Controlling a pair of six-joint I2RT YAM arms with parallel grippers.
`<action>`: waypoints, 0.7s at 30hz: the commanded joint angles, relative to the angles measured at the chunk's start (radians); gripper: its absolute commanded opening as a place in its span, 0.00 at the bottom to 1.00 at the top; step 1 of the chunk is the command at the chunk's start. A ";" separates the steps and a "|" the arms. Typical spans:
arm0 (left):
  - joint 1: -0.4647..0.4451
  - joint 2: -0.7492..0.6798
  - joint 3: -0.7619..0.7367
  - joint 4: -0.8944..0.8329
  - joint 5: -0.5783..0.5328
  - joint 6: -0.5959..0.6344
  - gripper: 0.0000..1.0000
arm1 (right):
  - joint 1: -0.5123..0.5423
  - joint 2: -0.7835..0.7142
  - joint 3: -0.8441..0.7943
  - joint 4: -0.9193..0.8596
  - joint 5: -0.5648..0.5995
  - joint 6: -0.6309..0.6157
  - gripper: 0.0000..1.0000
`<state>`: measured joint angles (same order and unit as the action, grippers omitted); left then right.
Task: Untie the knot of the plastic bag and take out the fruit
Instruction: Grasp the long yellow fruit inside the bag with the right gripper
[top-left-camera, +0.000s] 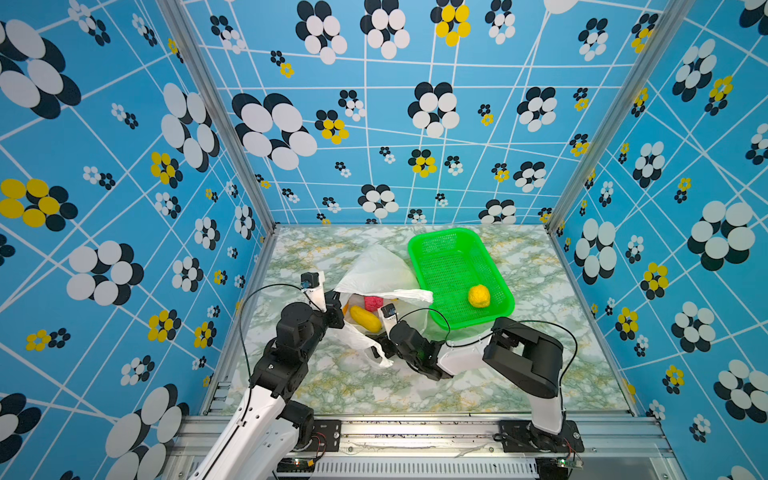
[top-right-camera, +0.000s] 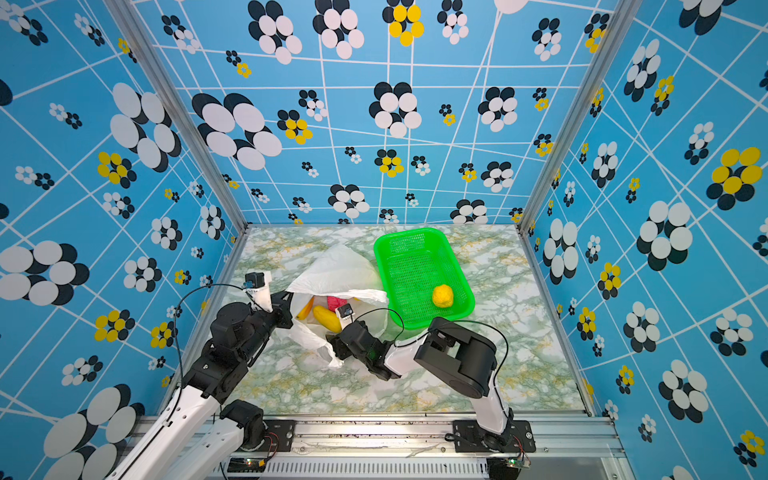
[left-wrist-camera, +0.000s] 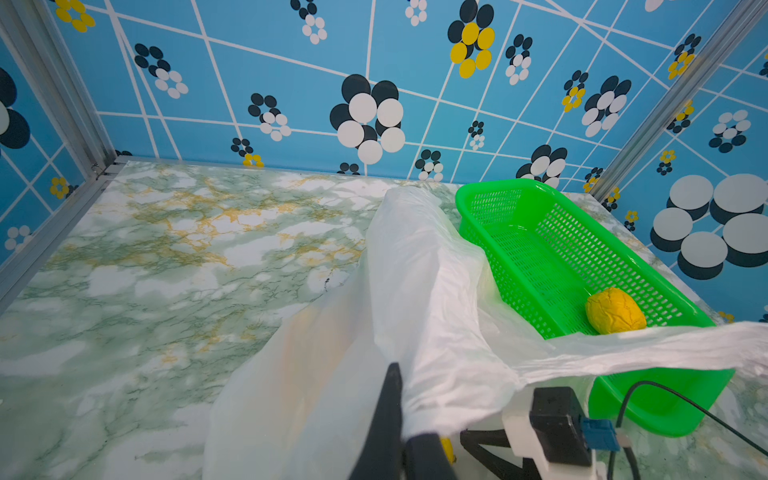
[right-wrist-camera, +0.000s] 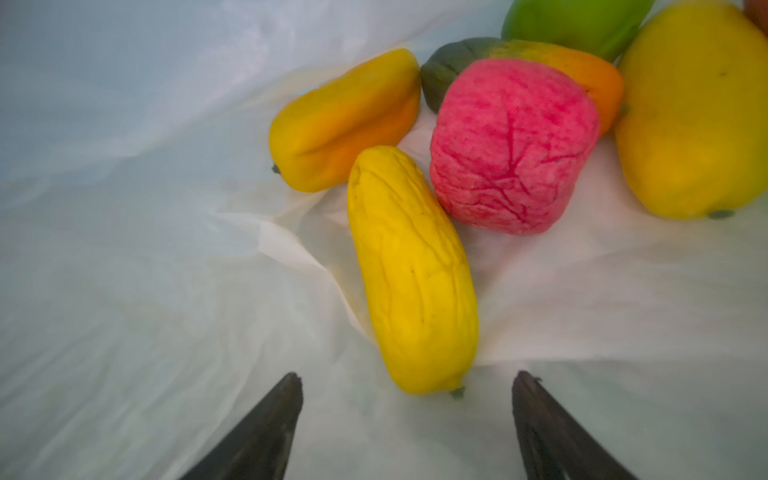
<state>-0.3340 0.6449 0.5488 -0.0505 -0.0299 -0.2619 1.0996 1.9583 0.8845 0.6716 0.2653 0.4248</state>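
The right gripper (right-wrist-camera: 408, 376) stood inside the mouth of the plastic bag (top-left-camera: 374, 270), jaws spread wide and empty, one on either side of the stem end of the elongated yellow fruit (right-wrist-camera: 411, 270) without touching it. The left gripper (top-left-camera: 334, 309) was pressed together on the bag's rim, lifting the film so that the mouth faced the front edge of the desk (top-left-camera: 540, 374). No tied knot was visible.

The bag lay near the middle of the desk, its right side touching the green mesh basket (top-left-camera: 412, 253), which sat toward the back right corner and contained one wrinkled yellow fruit (top-left-camera: 478, 296). Beyond the elongated piece lay a red bumpy fruit (right-wrist-camera: 511, 145), touching it, a yellow-orange fruit (right-wrist-camera: 345, 120), a green-orange long fruit (right-wrist-camera: 453, 62), a large round yellow fruit (right-wrist-camera: 698, 116) and a green fruit (right-wrist-camera: 573, 20).

Handling assessment: the pieces appeared light, matt and slightly compressible, so moderate closing force should suffice. The elongated fruit was best taken across its narrow width, near mid-length rather than at the tapered end, where it could squirt out. The film looked thin, limp and slippery, and could be caught in the jaws.
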 joint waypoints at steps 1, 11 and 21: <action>-0.001 -0.015 -0.012 -0.005 -0.010 0.012 0.00 | 0.006 -0.049 0.013 0.037 0.036 -0.013 0.90; -0.003 -0.013 -0.014 -0.003 -0.002 0.009 0.00 | -0.051 0.094 0.318 -0.397 0.195 0.091 0.99; -0.002 -0.007 -0.014 -0.002 0.001 0.008 0.00 | -0.067 0.248 0.521 -0.565 0.133 0.079 0.99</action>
<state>-0.3340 0.6422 0.5488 -0.0525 -0.0296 -0.2623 1.0389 2.1559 1.3346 0.2489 0.3527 0.4885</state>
